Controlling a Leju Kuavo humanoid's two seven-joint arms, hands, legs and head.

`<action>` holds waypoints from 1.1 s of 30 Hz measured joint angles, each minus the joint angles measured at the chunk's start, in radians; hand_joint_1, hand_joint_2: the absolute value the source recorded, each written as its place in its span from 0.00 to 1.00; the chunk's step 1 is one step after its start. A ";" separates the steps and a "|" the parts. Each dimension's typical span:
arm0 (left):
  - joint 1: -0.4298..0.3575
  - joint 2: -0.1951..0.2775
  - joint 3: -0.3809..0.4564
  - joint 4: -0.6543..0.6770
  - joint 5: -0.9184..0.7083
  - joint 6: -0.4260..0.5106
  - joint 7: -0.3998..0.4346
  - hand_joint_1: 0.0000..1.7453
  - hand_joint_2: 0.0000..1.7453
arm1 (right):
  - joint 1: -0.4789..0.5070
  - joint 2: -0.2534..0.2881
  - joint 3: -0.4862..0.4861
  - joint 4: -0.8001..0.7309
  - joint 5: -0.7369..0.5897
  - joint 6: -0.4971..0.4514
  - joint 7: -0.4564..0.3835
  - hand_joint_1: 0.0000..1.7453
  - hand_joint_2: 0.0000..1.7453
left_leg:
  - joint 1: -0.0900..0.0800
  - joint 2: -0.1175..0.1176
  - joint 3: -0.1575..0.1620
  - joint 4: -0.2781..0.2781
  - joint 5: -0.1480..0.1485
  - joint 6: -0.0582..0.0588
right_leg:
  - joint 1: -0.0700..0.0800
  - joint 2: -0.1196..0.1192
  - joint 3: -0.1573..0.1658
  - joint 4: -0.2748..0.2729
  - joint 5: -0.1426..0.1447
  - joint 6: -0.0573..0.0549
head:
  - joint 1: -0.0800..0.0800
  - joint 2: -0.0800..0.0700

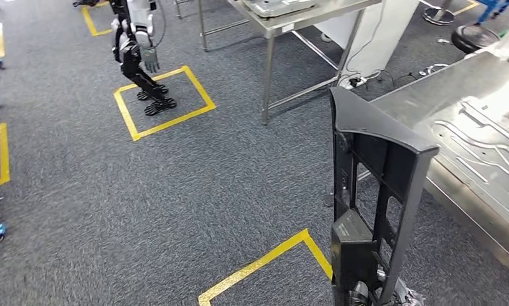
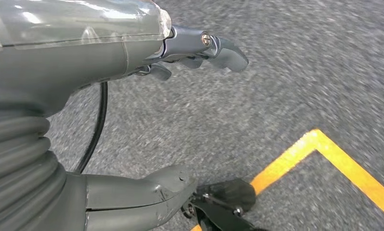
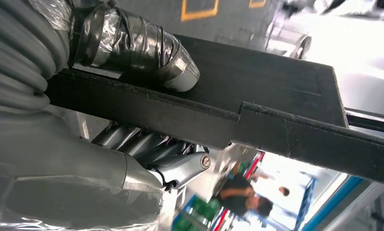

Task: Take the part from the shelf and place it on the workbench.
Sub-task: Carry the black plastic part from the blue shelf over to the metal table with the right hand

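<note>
Head view: the black part [image 1: 373, 191] is standing upright at the near edge of the workbench [image 1: 494, 108], its top corner level with the bench's near corner and its lower end down by the right hand [image 1: 376, 294].
Right hand: in the right wrist view the right hand [image 3: 132, 96] is clamping the part [image 3: 257, 106], the taped thumb [image 3: 147, 53] lying across one face and the darker fingers [image 3: 147, 149] curling under the opposite face.
Left hand: in the left wrist view the left hand [image 2: 147, 110] is holding nothing, thumb and fingers standing apart over the grey carpet [image 2: 257, 110].
Part's place: it is being carried just beside the workbench, not yet over the metal sheet [image 1: 475, 146] lying on the bench top.
Step in hand: judging by the part already off the shelf and in the grip, the robot is bringing it to the workbench, the carrying leg being nearly over.
Next move: it is calling for the part to be swung over the bench edge, tipped from upright to flat and lowered before the grip opens.
Care needed: the tall frame is likely top-heavy held from its lower end, so it could catch the bench edge.
Away from the workbench: another robot [image 1: 137, 51] is standing in a yellow floor square [image 1: 166, 102], to the left of a steel table [image 1: 290, 25].
Right wrist background: people are showing, blurred.
</note>
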 joint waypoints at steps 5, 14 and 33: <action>-0.007 -0.001 -0.006 0.000 -0.001 0.000 0.006 0.00 1.00 | 0.010 0.014 -0.012 0.000 0.219 -0.143 0.067 1.00 1.00 | 0.001 0.007 0.016 0.009 -0.024 -0.026 | 0.005 0.029 0.017 -0.042 0.006 -0.029 | 0.000 0.000; -0.001 0.001 -0.015 0.000 -0.022 0.002 0.033 0.00 1.00 | 0.013 0.024 -0.042 0.035 0.794 -0.393 0.259 1.00 1.00 | 0.007 -0.134 -0.058 0.108 -0.016 -0.026 | 0.001 0.157 0.023 -0.032 0.002 -0.040 | -0.001 0.000; -0.009 -0.002 -0.016 -0.002 -0.026 0.002 0.036 0.00 1.00 | -0.012 -0.087 0.038 0.076 0.919 -0.420 0.497 1.00 1.00 | -0.005 0.022 0.016 -0.002 -0.011 -0.005 | 0.010 0.000 0.010 -0.029 0.005 -0.011 | 0.003 0.000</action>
